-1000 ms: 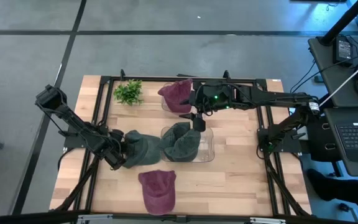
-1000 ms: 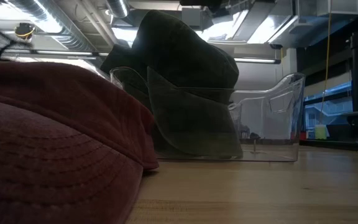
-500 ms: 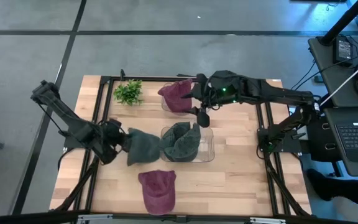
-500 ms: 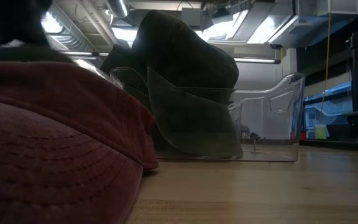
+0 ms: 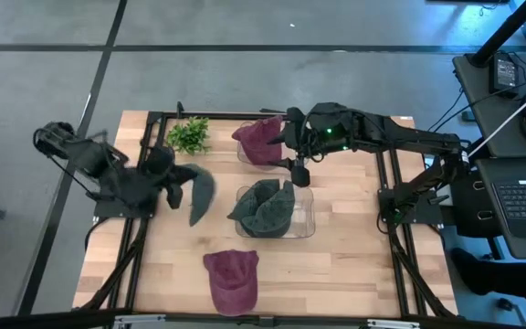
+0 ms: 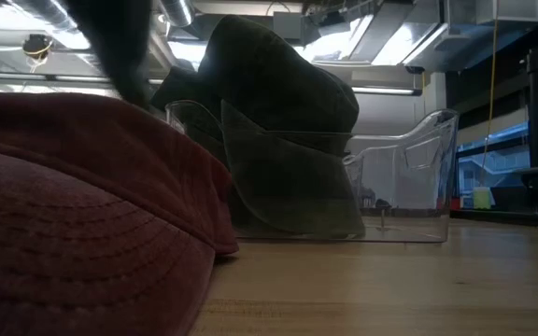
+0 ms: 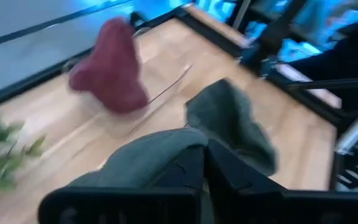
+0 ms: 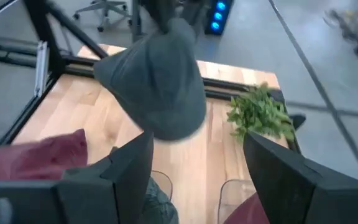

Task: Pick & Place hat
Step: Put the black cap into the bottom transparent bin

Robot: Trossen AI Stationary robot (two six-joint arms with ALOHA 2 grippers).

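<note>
Table (image 5: 354, 265) of pale wood stands on grey floor. Your left tool (image 5: 173, 178) is closed on the grey hat (image 5: 199, 195), limp, hanging beside it; your right tool (image 5: 295, 146) is open, empty.

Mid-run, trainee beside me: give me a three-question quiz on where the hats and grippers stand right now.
1. True or false: the left gripper is shut on a grey-green hat, lifted off the wooden table.
2. Which hat lies nearest the table's front edge? A) maroon hat B) green hat in the clear bin C) the held one
3. Fill in: the right gripper hangs open above the ____ bins.

Key: 1 true; 2 A; 3 clear.
</note>
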